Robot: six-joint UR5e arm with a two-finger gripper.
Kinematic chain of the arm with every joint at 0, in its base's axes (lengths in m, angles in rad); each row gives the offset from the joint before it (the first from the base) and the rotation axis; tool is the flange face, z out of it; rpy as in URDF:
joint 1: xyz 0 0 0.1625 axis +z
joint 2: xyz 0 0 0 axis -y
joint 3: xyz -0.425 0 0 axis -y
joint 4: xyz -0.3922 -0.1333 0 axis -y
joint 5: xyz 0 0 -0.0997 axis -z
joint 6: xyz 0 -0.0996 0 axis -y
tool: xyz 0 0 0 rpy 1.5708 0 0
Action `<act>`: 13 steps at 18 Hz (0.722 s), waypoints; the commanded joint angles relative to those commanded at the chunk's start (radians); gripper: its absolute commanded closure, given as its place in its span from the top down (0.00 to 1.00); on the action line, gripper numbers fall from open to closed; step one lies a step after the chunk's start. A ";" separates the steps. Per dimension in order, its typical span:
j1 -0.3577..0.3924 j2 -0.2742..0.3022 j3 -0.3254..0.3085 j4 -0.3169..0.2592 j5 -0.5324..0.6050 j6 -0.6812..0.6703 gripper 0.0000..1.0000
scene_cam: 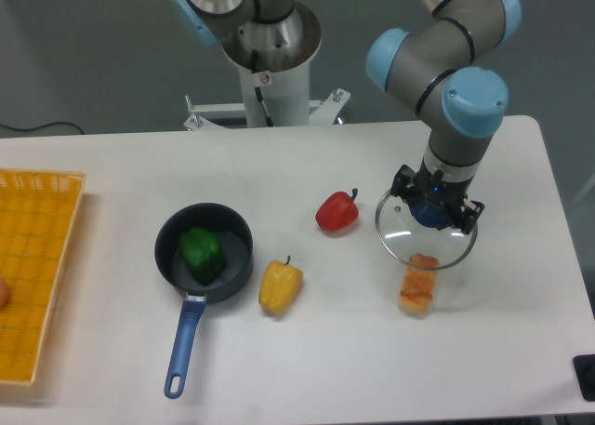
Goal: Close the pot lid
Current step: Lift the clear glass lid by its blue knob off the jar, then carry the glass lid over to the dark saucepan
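Lid (426, 237) in claw (434, 211) (pot (204, 253) apart)

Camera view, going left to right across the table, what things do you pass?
Yellow basket → pot holding a green pepper → yellow pepper → red pepper → lid, held on its knob by the gripper, above an orange-brown piece of food.

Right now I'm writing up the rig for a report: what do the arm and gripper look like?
The arm has grey tubular links with light blue caps on rounded joints. The gripper is small and black, with the lid's blue knob between its fingers. A black cable runs along the upper link.
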 joint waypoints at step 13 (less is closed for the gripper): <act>-0.049 0.035 -0.017 -0.015 0.006 -0.017 0.55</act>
